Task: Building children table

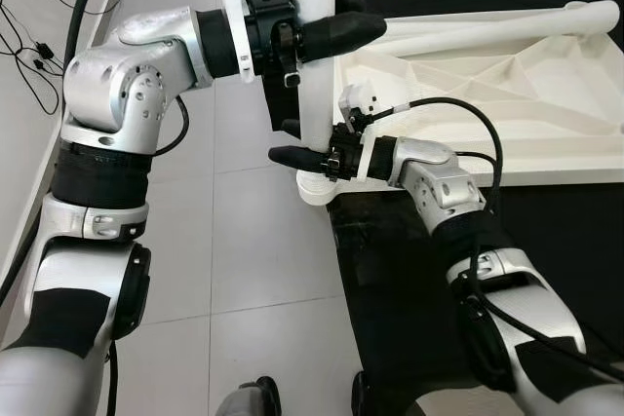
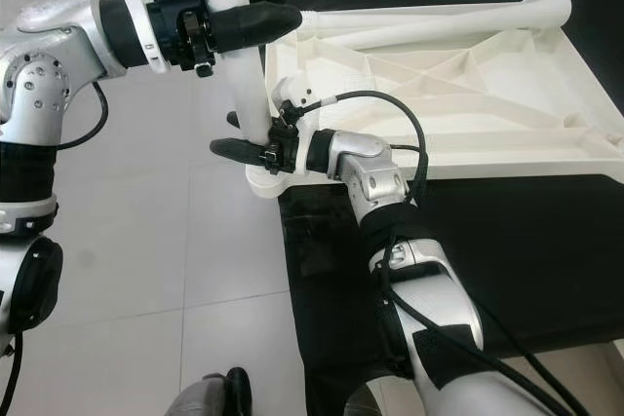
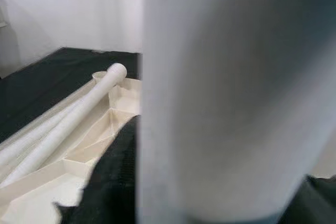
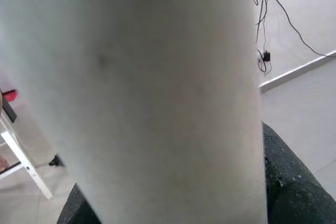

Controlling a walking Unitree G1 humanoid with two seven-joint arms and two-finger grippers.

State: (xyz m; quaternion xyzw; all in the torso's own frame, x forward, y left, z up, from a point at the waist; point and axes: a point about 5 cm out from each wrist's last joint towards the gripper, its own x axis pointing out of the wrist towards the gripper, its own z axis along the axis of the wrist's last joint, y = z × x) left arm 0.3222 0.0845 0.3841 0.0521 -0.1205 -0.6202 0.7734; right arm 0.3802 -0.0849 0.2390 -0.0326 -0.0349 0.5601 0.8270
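Both hands clamp the upright white leg (image 1: 314, 65) at the tabletop (image 1: 507, 114) corner: left hand (image 1: 322, 34) high, right hand (image 1: 304, 143) low. Keep it vertical while seating it.

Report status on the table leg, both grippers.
Left gripper clamped high on upright white leg. Right gripper clamped low on it, near corner socket of upturned tabletop. Second leg lies on tabletop, clear of the work.

White parts, black mat, pale tiles
White table leg (image 1: 314, 65), ribbed cream tabletop (image 1: 487, 104); black mat (image 1: 390, 241); light grey floor tiles (image 1: 234, 241).
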